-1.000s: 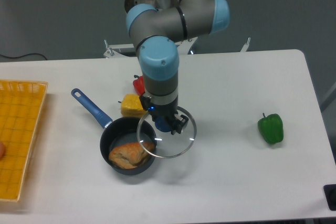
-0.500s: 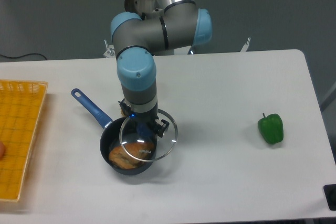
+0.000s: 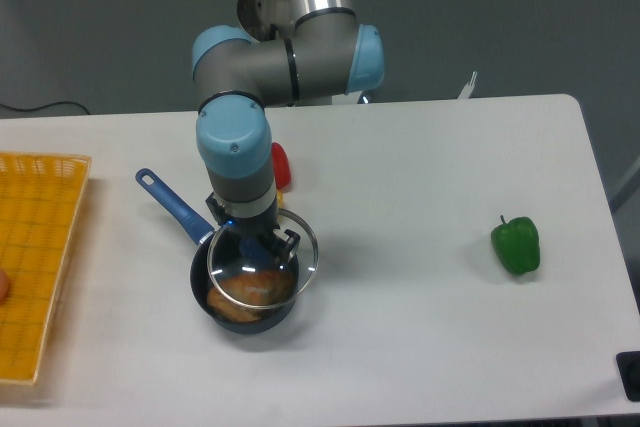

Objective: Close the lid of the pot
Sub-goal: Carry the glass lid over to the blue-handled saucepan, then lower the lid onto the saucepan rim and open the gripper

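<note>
The dark blue-black pot (image 3: 212,305) stands left of the table's middle, its long blue handle (image 3: 173,204) pointing up-left. A browned piece of food (image 3: 250,293) lies inside. My gripper (image 3: 254,243) is shut on the blue knob of the glass pot lid (image 3: 299,269), which hangs over the pot, shifted a little to the right of the pot's rim. Whether the lid touches the rim cannot be told. The knob is mostly hidden by the fingers.
A red object (image 3: 281,166) shows behind my arm. A green bell pepper (image 3: 516,244) lies at the right. A yellow basket (image 3: 35,247) stands at the left edge. A dark object (image 3: 630,375) sits at the bottom right corner.
My gripper has carried the lid leftward from beside the pot to nearly over it. The yellow object behind the pot is now hidden by my arm.
</note>
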Robot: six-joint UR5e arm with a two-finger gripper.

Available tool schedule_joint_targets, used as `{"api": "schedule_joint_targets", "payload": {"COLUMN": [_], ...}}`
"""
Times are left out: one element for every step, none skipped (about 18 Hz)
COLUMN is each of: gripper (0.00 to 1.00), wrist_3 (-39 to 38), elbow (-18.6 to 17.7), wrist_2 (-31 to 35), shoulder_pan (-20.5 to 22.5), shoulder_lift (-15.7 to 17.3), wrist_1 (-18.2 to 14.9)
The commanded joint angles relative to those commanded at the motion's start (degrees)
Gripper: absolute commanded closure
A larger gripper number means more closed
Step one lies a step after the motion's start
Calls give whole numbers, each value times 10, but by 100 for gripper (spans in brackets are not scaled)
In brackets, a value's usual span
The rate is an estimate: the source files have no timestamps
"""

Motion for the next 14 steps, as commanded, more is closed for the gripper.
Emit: {"api": "schedule_joint_targets", "payload": {"gripper": [47,47,47,47,47,47,47,47,47,47,47,47,46,46], "wrist_3": [-4,-5,-5,-5,-5,-5,-5,-5,-5,-5,-5,-5,-5,-5], "elbow": [1,1,2,3,3,4,4,4,4,4,4,4,4,4], "wrist_2": [1,3,3,3,3,3,3,4,4,4,4,4,4,3], "shoulder_pan": [-5,-9,-9,-9,-9,-9,-10,-10,-10,-10,-11,-11,-11,-11], "shoulder_lift": [-3,-5,-6,-6,-6,-7,-7,-7,-6,-7,-7,-7,-8,-11], "wrist_1": [1,1,1,1,1,1,1,1,1,1,1,1,1,2]}}
